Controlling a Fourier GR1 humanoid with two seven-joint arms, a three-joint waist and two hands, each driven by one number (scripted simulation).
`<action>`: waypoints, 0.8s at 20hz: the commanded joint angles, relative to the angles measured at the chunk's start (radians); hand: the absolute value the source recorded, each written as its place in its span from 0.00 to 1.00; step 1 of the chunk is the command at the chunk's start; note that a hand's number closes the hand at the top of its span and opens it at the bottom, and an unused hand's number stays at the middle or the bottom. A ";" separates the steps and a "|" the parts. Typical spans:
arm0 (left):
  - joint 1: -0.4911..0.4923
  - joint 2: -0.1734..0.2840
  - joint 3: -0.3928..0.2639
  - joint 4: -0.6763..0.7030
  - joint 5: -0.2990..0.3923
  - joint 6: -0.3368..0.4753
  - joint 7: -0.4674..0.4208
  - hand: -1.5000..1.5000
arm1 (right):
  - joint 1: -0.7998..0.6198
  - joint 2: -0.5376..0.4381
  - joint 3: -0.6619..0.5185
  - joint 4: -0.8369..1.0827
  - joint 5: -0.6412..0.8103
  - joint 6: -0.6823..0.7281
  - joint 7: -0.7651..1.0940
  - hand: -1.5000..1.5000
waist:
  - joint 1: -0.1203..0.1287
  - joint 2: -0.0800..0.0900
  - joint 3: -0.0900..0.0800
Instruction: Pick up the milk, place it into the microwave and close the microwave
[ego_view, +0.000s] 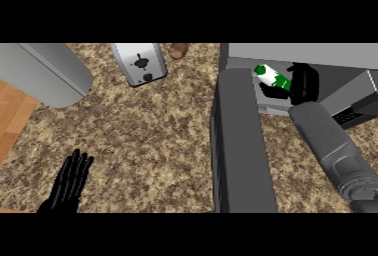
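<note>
- Speckled brown counter (155, 130) fills most of the view; its widest bare stretch lies in the middle, between the left hand and the microwave door. A strip of wooden floor (13, 120) shows past its left edge.
- One microwave (295, 52) stands at the upper right, cavity open toward the viewer. Its one door (240, 145) swings far out, a long grey slab running down to the lower edge and splitting the counter into a wide left part and a narrow right part.
- One big grey rounded object (46, 72) juts in from the upper left corner.
- One toaster (139, 62) sits at the top, just left of a small brown item (178, 50) that I cannot identify.
- Two forearms enter from below. The right hand (299, 82) reaches into the cavity, fingers curled round the one milk (269, 76), a white and green carton tilted inside the microwave near its left wall.
- Left hand (70, 182) rests at the lower left, fingers straight and relaxed, holding nothing.
</note>
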 joint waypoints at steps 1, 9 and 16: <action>0.006 0.012 -0.012 -0.017 -0.019 -0.004 0.008 0.00 | -0.023 -0.011 0.027 0.039 0.037 -0.039 0.026 0.00 | 0.018 0.004 0.001; -0.044 0.006 -0.006 0.009 -0.019 -0.008 0.025 0.00 | -0.052 0.026 0.017 0.042 0.024 0.099 0.014 0.00 | 0.012 0.007 0.001; -0.035 -0.028 -0.043 0.022 -0.037 -0.005 -0.007 0.00 | 0.016 0.046 -0.055 -0.018 -0.053 0.225 -0.151 0.00 | -0.012 -0.002 0.002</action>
